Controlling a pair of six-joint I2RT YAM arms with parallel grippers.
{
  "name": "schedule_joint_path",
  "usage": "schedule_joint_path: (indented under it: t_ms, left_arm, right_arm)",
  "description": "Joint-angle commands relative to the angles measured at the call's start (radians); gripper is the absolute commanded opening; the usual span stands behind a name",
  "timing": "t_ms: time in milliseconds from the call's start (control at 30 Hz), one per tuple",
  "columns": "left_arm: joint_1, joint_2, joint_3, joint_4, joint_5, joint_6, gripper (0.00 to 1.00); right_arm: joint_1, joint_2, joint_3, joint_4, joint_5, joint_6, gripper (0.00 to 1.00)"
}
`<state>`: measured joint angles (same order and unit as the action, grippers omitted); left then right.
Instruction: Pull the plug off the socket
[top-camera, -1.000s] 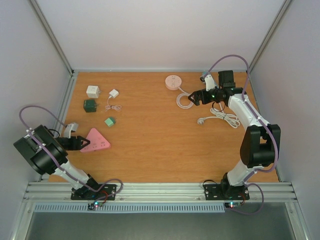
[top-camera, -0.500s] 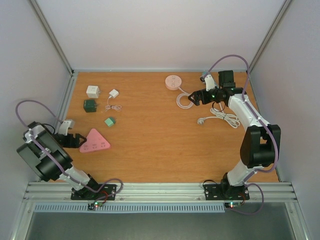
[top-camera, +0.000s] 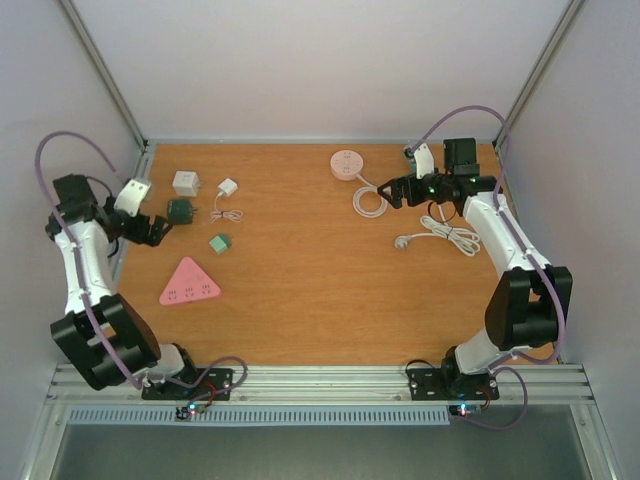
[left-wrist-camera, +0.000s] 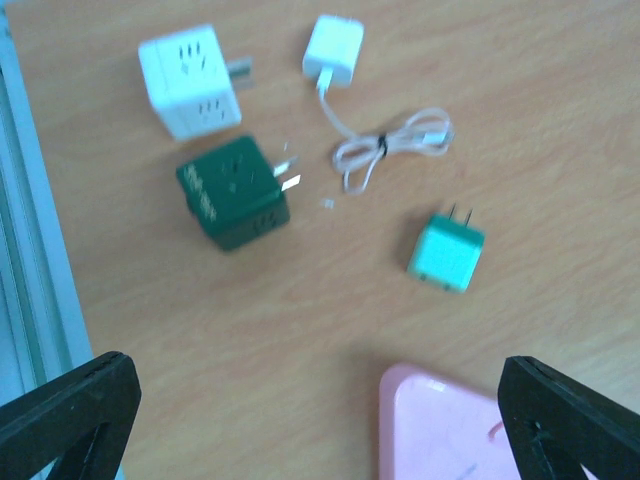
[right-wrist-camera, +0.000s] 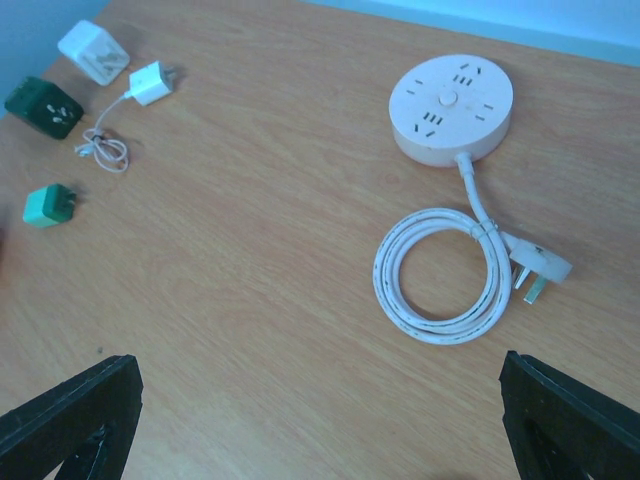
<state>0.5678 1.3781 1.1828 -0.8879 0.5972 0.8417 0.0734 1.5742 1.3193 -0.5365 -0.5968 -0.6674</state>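
Note:
A pink triangular socket (top-camera: 188, 282) lies flat at the left of the table with nothing plugged into it; its corner (left-wrist-camera: 450, 425) shows low in the left wrist view. A small green plug (top-camera: 220, 243) (left-wrist-camera: 447, 252) lies on its side apart from it, prongs bare. My left gripper (top-camera: 158, 231) (left-wrist-camera: 320, 420) hangs open and empty above the table, close to a dark green cube adapter (top-camera: 180, 210). My right gripper (top-camera: 390, 192) (right-wrist-camera: 320, 420) is open and empty over the wood near a coiled white cable (right-wrist-camera: 440, 275).
A white cube adapter (left-wrist-camera: 190, 80) and a white charger (left-wrist-camera: 333, 50) with a bundled thin cable (left-wrist-camera: 390, 150) lie at the back left. A round pink power strip (right-wrist-camera: 450, 108) sits at the back centre. A loose white plug with cord (top-camera: 435, 235) lies right. A metal frame rail (top-camera: 128, 205) runs along the left.
My left gripper let go of the pink triangular socket, opened wide, and swung up and back toward the left rear. The socket stays flat. The right arm barely shifted.

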Motion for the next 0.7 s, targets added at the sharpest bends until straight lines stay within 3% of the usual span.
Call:
schedule_joint_path:
  t_ms: [0,333,533,667]
  left_arm:
    - [-0.126,-0.028,0.085,0.058,-0.047,-0.153,1.0]
    - [-0.504,-0.035,0.086,0.283,-0.226,-0.447,1.0]
    - [-0.666,-0.007,-0.003,0.422,-0.295,-0.567,1.0]
    - [-0.752,-0.039,-0.135,0.552,-0.423,-0.627,1.0]
  right_arm:
    - [0.006,-0.075,0.013,-0.01,-0.031,0.032,0.98]
    - [0.014,-0.181,-0.085,0.096,-0.064,0.165,0.99]
    - [0.057,-0.254,-0.27,0.256,-0.065,0.257,0.98]
    - [0.073,-0.271,-0.369,0.31,-0.047,0.261,0.99]
